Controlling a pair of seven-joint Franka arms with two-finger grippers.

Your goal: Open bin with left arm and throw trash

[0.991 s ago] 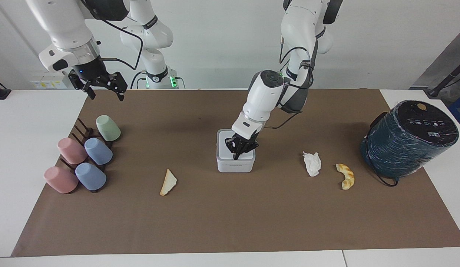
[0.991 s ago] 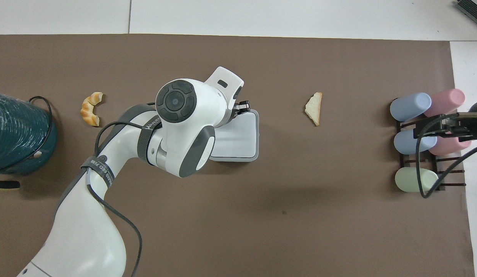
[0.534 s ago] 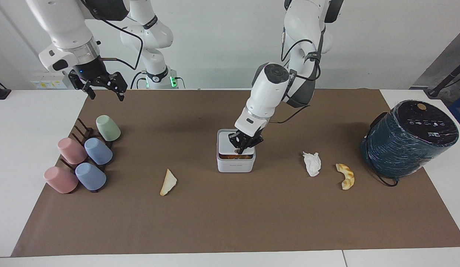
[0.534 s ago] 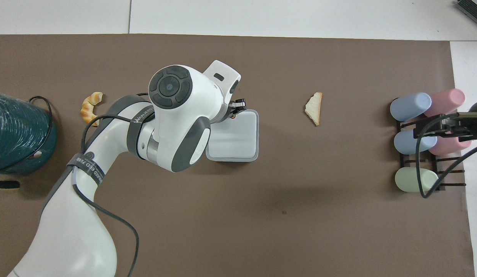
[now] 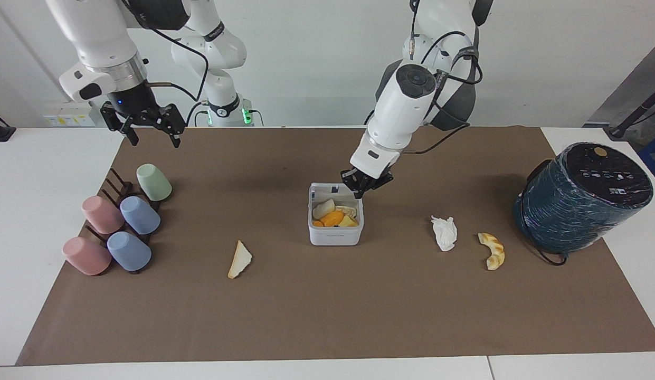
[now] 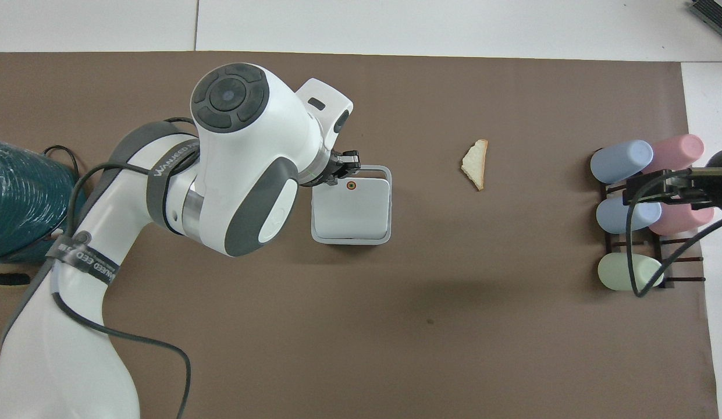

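1. Reading clock positions off the facing view: your right gripper (image 5: 154, 138) waits at ten o'clock from the bin, hanging over the mat's (image 5: 327, 316) edge above the cups (image 5: 140, 215), fingers spread wide and empty.
2. The toast (image 5: 239, 259) lies on the mat at the bin's eight o'clock, untouched.
3. The bin (image 5: 335, 236) sits mid-mat. A second ago its lid (image 6: 351, 201) was flat under the left gripper; now it stands up on its hinge and food scraps show inside. I judge the opening step done.
4. Your left gripper (image 5: 362, 191) has risen off the lid to just over the bin's one o'clock corner, fingertips pinched together, holding nothing.
5. The tissue (image 5: 444, 233) and the pastry (image 5: 492, 251) lie at the bin's three to four o'clock, with clear mat between them and the bin.
6. The teal cylinder (image 5: 580, 200) stands well apart at three o'clock. Only the raised lid could obstruct a drop.
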